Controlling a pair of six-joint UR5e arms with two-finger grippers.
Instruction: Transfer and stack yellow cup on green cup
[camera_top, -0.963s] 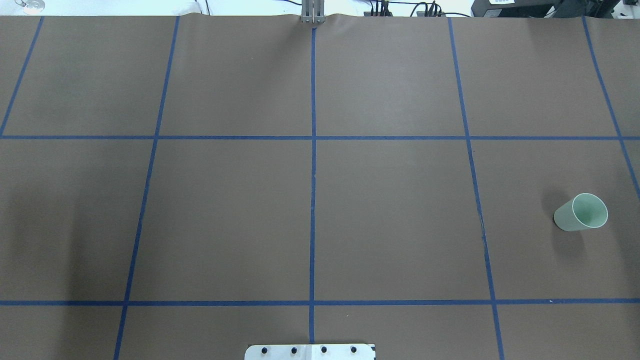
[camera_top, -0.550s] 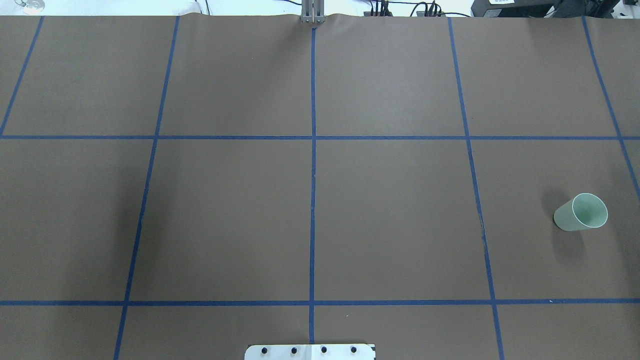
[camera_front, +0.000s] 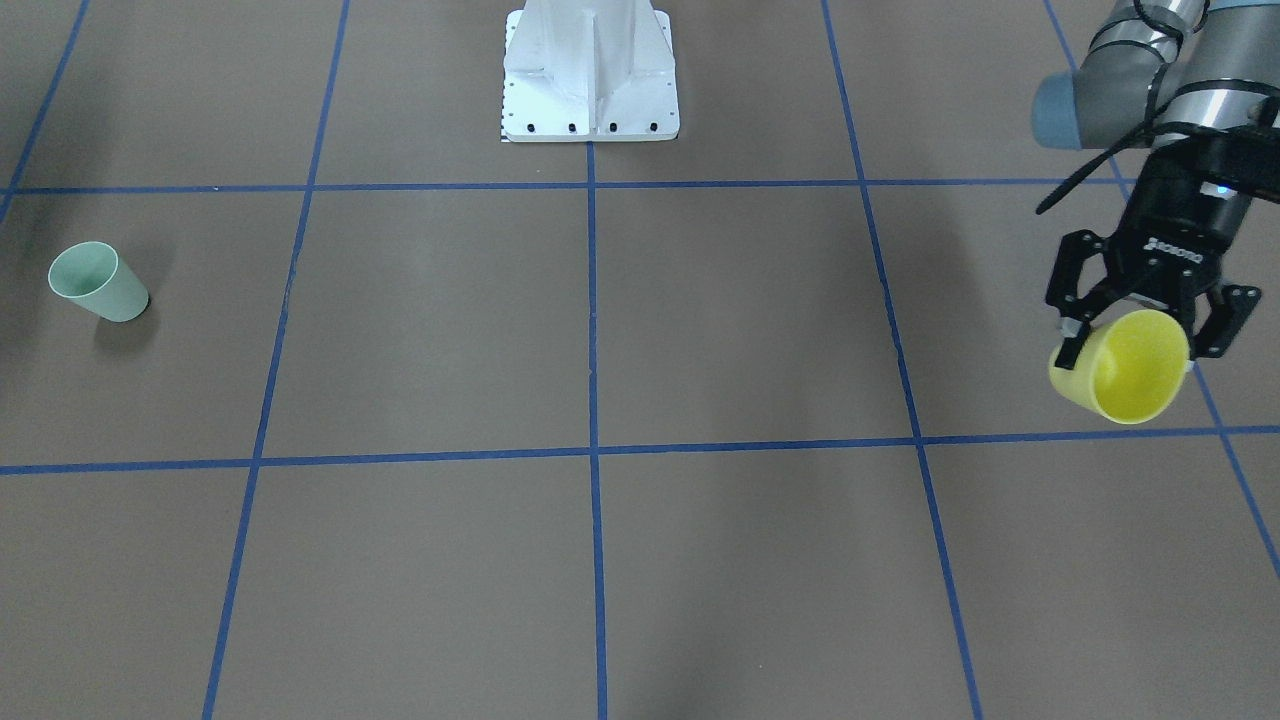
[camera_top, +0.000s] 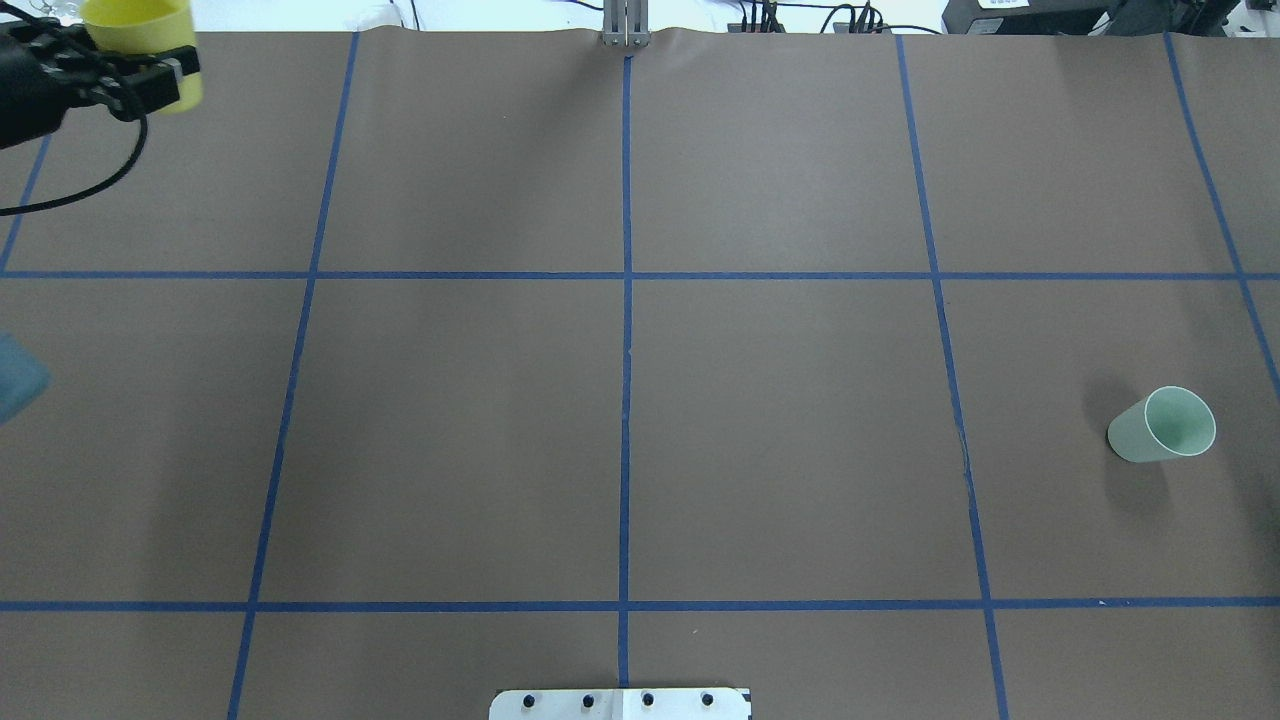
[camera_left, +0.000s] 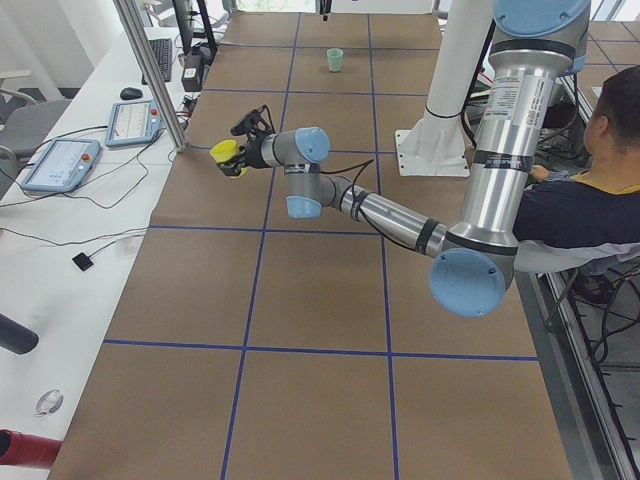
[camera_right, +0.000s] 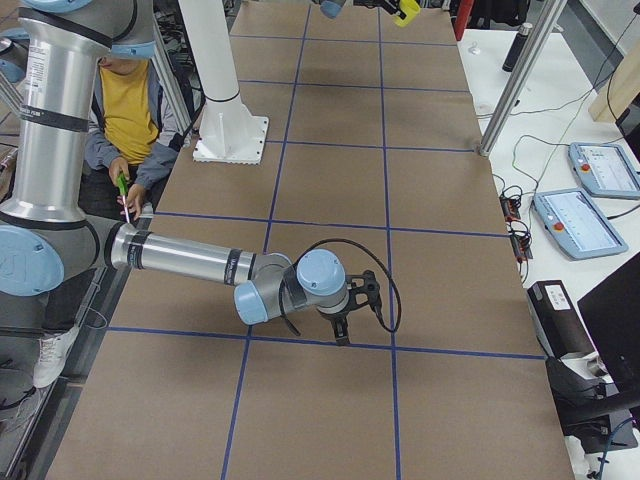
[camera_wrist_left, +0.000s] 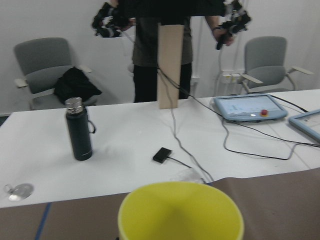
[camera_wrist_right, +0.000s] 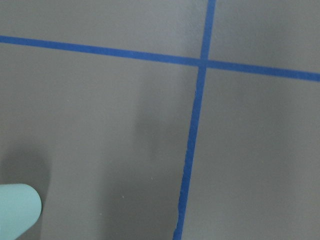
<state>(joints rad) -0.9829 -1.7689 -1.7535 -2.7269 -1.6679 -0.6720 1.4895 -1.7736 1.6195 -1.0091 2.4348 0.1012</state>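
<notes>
My left gripper (camera_front: 1125, 345) is shut on the yellow cup (camera_front: 1122, 367) and holds it above the table with its mouth tilted outward. It is at the far left corner in the overhead view (camera_top: 150, 72), where the yellow cup (camera_top: 140, 35) also shows. The cup's rim fills the bottom of the left wrist view (camera_wrist_left: 180, 212). The green cup (camera_top: 1162, 425) stands upright on the table's right side, alone, far from the yellow one; it also shows in the front view (camera_front: 97, 282). My right gripper (camera_right: 340, 325) hangs low over the table near it; it is open.
The white robot base plate (camera_front: 590, 80) sits at the table's near middle edge. Blue tape lines cross the brown table (camera_top: 780, 430). A side table with a dark bottle (camera_wrist_left: 79, 131), cables and pendants (camera_left: 60, 160) lies beyond the far edge. An operator (camera_left: 590, 200) sits beside the robot.
My left gripper with the yellow cup has come into the overhead view at the far left corner; before, no arm showed there. The green cup has not moved.
</notes>
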